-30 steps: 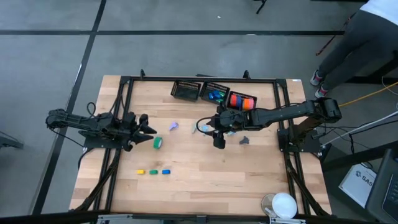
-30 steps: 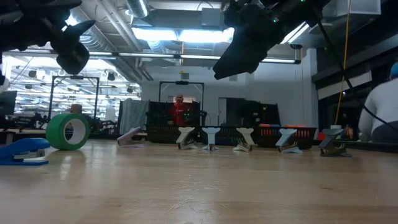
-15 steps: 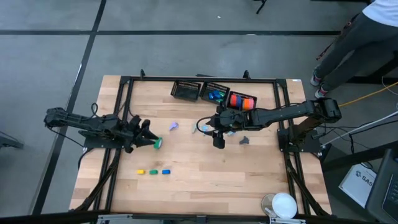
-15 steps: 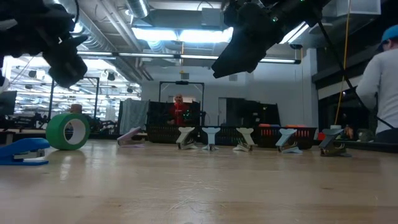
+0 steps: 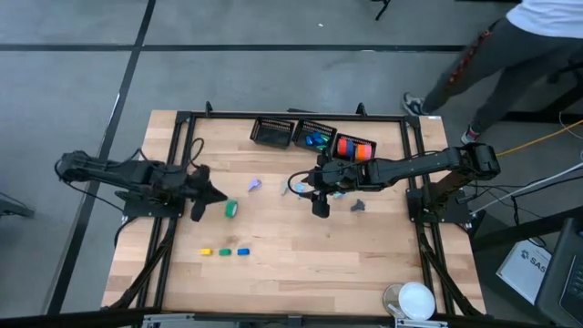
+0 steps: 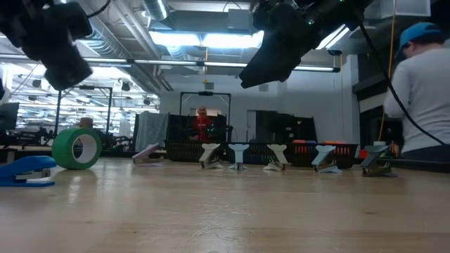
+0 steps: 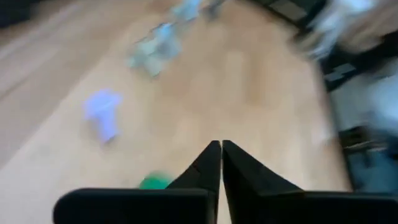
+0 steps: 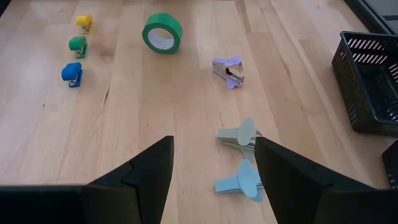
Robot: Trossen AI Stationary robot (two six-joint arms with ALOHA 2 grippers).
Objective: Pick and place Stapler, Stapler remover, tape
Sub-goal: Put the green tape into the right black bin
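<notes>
The green tape roll (image 5: 230,209) stands on its rim on the table left of centre; it also shows in the low view (image 6: 77,147) and the right wrist view (image 8: 163,32). My left gripper (image 5: 217,195) hangs shut just left of the tape and above it, holding nothing (image 7: 221,158). A purple staple remover (image 5: 254,185) lies beyond the tape. Yellow (image 5: 206,251), green (image 5: 224,251) and blue (image 5: 243,251) mini staplers stand in a row near the front. My right gripper (image 5: 321,210) hovers open at mid-table over two light blue staple removers (image 8: 239,138).
Three black baskets (image 5: 272,133) line the far edge; the middle one (image 5: 317,138) holds blue and green pieces, the right one (image 5: 352,146) orange and red ones. A dark staple remover (image 5: 358,206) lies right of my right gripper. A person (image 5: 510,46) walks beyond the far right corner.
My left gripper went toward the tape with open fingers, then drew back toward the table's left edge and shut on nothing. The tape roll has stayed where it was. The person beyond the far right corner has moved.
</notes>
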